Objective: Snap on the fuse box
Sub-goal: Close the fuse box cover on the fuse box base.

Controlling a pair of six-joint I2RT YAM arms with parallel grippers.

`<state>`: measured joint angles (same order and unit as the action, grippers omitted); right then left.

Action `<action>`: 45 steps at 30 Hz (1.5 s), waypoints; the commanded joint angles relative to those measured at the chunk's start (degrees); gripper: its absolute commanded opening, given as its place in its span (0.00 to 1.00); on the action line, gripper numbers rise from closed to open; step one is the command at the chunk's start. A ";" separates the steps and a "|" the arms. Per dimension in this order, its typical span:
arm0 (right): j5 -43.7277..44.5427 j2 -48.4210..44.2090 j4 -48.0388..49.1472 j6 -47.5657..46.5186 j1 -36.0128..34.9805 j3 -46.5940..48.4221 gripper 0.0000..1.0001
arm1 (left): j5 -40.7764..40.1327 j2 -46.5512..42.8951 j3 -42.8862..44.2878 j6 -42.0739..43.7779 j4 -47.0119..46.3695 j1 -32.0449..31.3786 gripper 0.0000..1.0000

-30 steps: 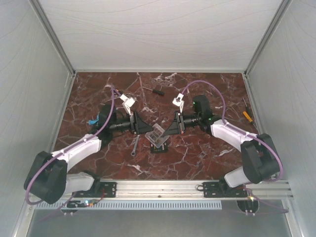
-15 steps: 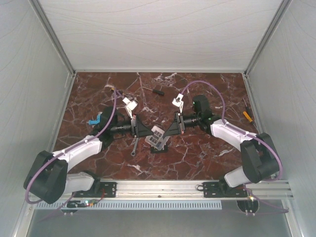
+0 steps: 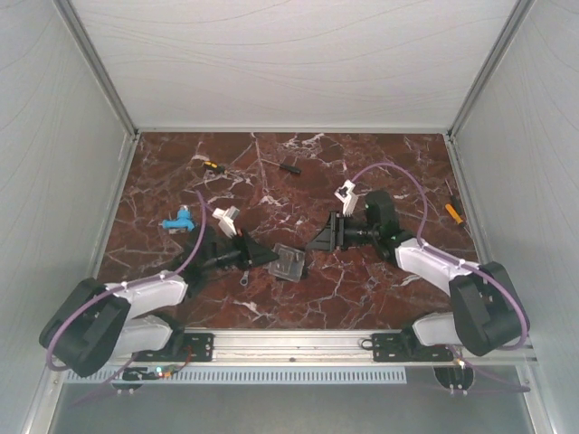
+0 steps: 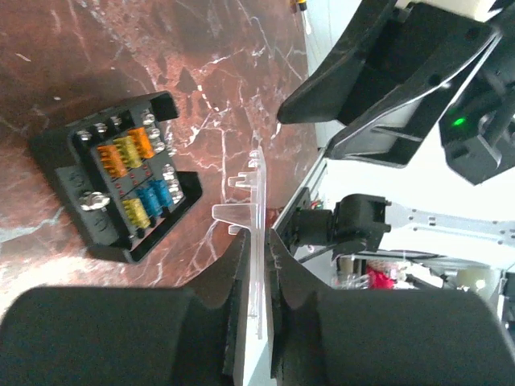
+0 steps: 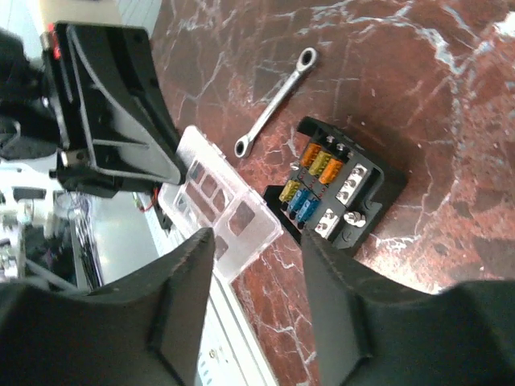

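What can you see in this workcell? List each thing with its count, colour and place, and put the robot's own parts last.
fuse box: one, black with orange, yellow and blue fuses, mid-table, uncovered.
clear cover: one, see-through, beside the fuse box, gripped by the left arm.
wrench: one, silver, flat on the table near the fuse box.
blue item: one, table's left side; too small to name.
small tools: two, dark, far side of the table.
orange-handled tool: one, by the right wall.
table: one, red-brown marble pattern.
left arm: one, white and black, jaws shut on the clear cover.
right arm: one, white and black, jaws open and holding nothing.
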<state>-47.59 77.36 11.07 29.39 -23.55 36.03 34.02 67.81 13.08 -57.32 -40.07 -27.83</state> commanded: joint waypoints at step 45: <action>19.93 8.32 0.97 4.70 -8.25 -1.40 0.70 | -26.51 12.98 -0.65 -13.58 -9.12 -10.22 0.40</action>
<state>-29.78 84.93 13.50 35.70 -30.92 32.69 8.73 83.11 10.39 -72.88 -52.97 -37.63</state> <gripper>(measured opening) 0.695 0.385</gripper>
